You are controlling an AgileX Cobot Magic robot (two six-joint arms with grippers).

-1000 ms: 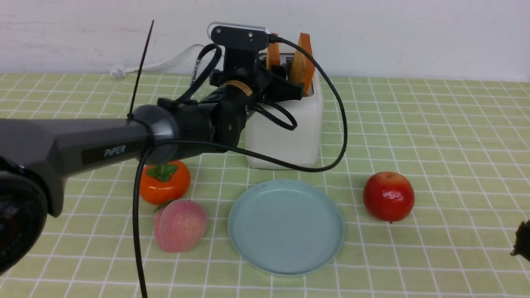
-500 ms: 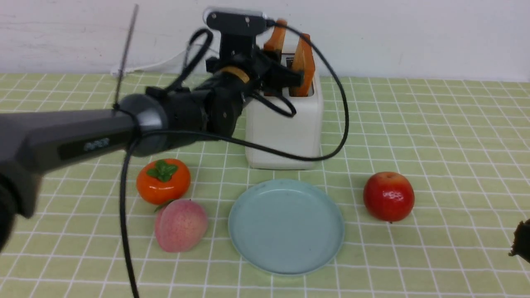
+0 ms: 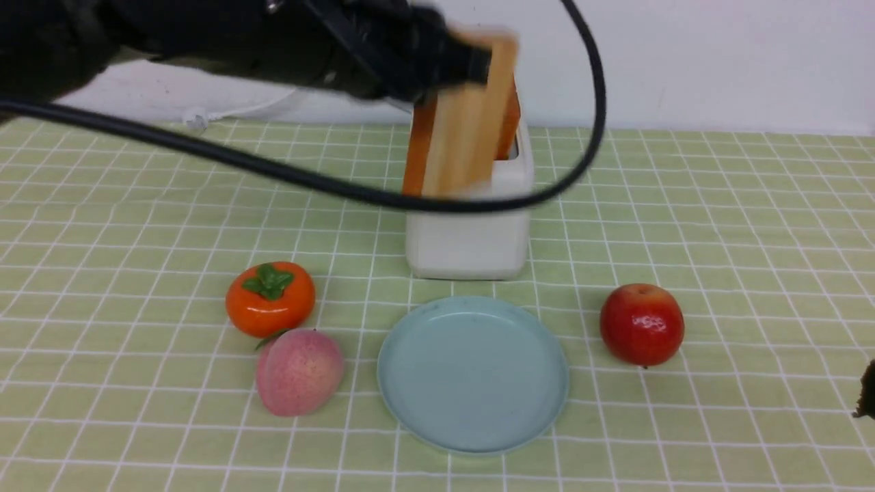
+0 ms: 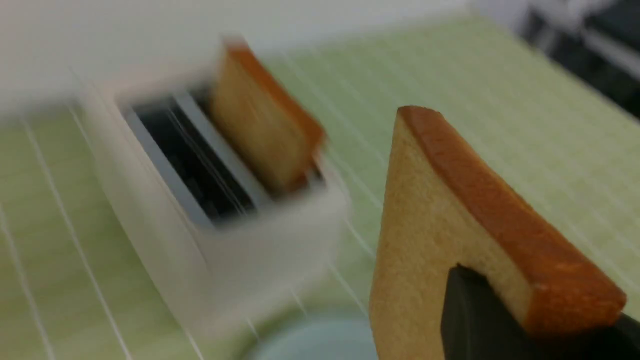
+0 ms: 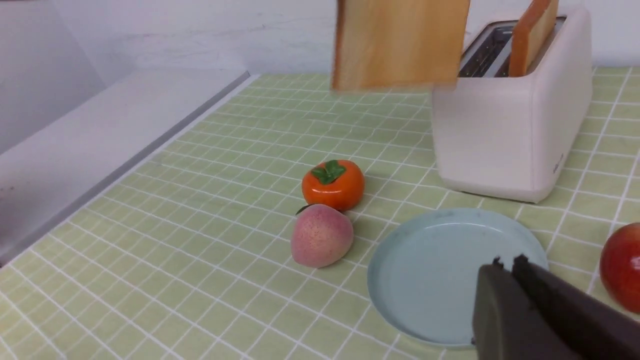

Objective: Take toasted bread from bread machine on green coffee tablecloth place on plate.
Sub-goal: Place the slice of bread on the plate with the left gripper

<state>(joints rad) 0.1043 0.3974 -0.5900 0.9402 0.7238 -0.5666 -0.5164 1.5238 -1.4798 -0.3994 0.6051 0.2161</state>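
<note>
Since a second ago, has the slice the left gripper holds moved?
Yes. Against the bread machine, which stayed put, the held slice rose out of its left slot and now hangs clear, nearer the camera.

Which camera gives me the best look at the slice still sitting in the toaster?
The right wrist view: the remaining slice stands sharp and unobstructed in the toaster. The left wrist view shows that slice badly motion-blurred. In the front view the lifted slice covers all but its orange edge.
</note>
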